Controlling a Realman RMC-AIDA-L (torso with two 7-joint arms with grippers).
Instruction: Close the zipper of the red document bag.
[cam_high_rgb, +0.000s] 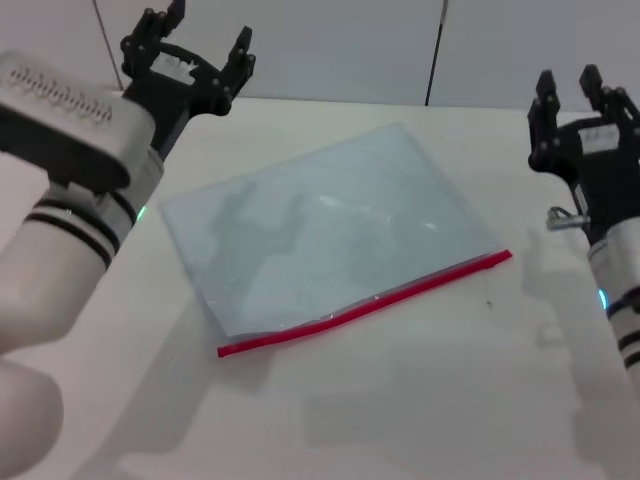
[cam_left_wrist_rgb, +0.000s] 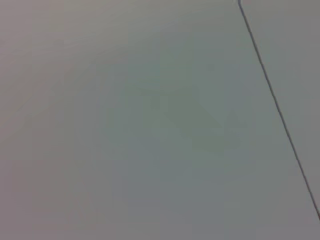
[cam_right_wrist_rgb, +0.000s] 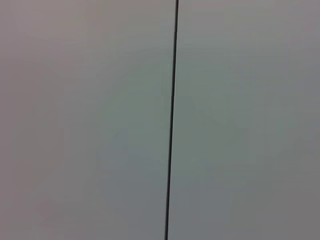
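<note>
Bag, thin, light and floppy, lies flat on the counter between the spread-open left gripper and right gripper; pin it, then pinch the red zipper.

The bag lies flat on the table, with bare table surface on every side of it. The zipper runs along the bag's near edge, and nothing stands on or beside it. The left gripper, fingers spread, is raised beyond the bag's far left corner. The right gripper, fingers spread, is raised well apart to the bag's right. Both wrist views show only a plain wall.
</note>
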